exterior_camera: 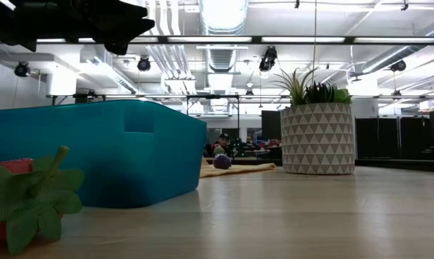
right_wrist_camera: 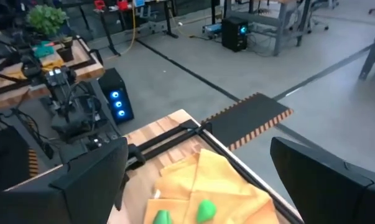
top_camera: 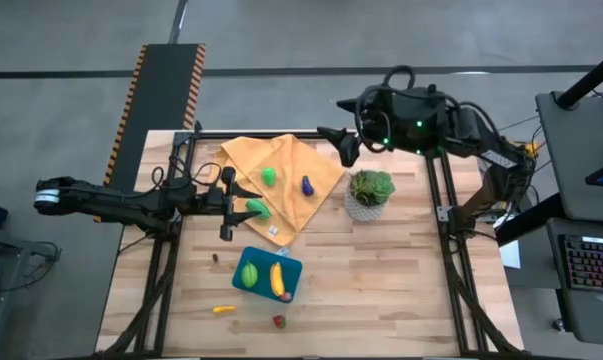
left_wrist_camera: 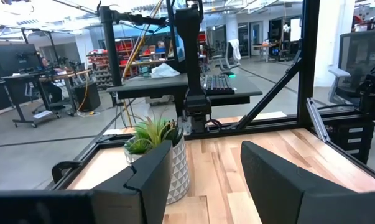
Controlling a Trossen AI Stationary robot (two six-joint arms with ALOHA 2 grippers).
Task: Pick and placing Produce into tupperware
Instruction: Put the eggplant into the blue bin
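Note:
The teal tupperware (top_camera: 291, 269) sits near the table's middle, toward the near side, and fills the left of the low view (exterior_camera: 94, 155). Inside lie a green piece (top_camera: 249, 273) and the yellow banana (top_camera: 277, 280). On the orange cloth (top_camera: 286, 160) lie two green pieces (top_camera: 269, 176) (top_camera: 257, 209) and the purple eggplant (top_camera: 307, 185). An orange piece (top_camera: 223, 309), a red one (top_camera: 278, 321) and a small dark one (top_camera: 217, 258) rest on the wood. My left gripper (top_camera: 231, 205) (left_wrist_camera: 206, 180) is open well above the nearer green piece. My right gripper (top_camera: 343, 142) (right_wrist_camera: 203, 174) is open high up, to the right of the cloth.
A leafy plant in a grey patterned pot (top_camera: 368, 195) (exterior_camera: 316, 137) stands right of the cloth. A red strawberry-like piece with a green leaf (exterior_camera: 22, 198) lies close to the low camera. Bare wood (top_camera: 381, 290) lies right of the tupperware. A black metal frame (top_camera: 443, 190) edges the table.

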